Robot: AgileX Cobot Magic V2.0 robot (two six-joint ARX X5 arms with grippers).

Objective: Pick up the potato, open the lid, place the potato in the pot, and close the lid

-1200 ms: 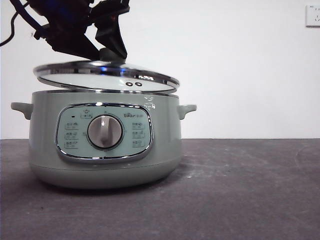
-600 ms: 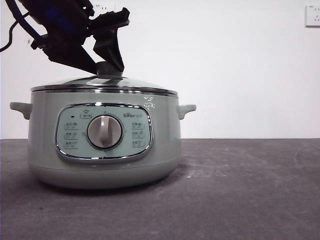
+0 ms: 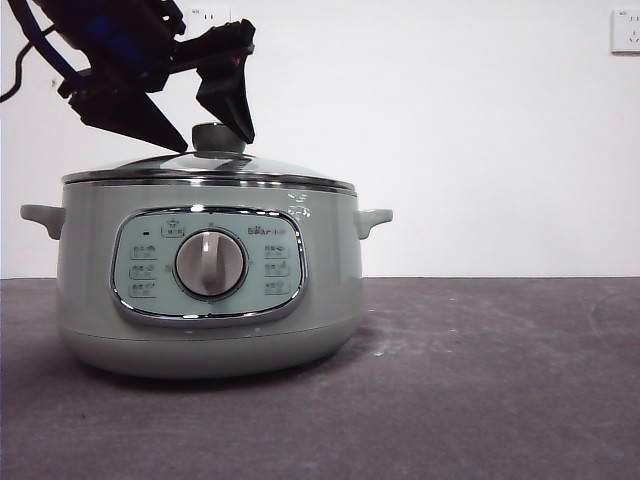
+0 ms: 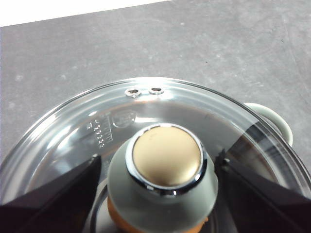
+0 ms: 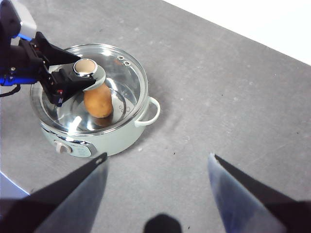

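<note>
The pale sage-green pot stands on the grey table with its dial facing the front view. The glass lid lies flat on the pot's rim. My left gripper is open, its jaws standing apart on either side of the lid's knob with a gap on each side; the knob also shows in the left wrist view. The potato lies inside the pot, seen through the glass. My right gripper is open and empty, high above the table beside the pot.
The pot's side handle sticks out to the right. Dark grey table stretches to the right of the pot. A white wall with a socket stands behind.
The lid came down from a tilted hold above the pot to rest flat on the rim. The left jaws then spread away from the knob.
</note>
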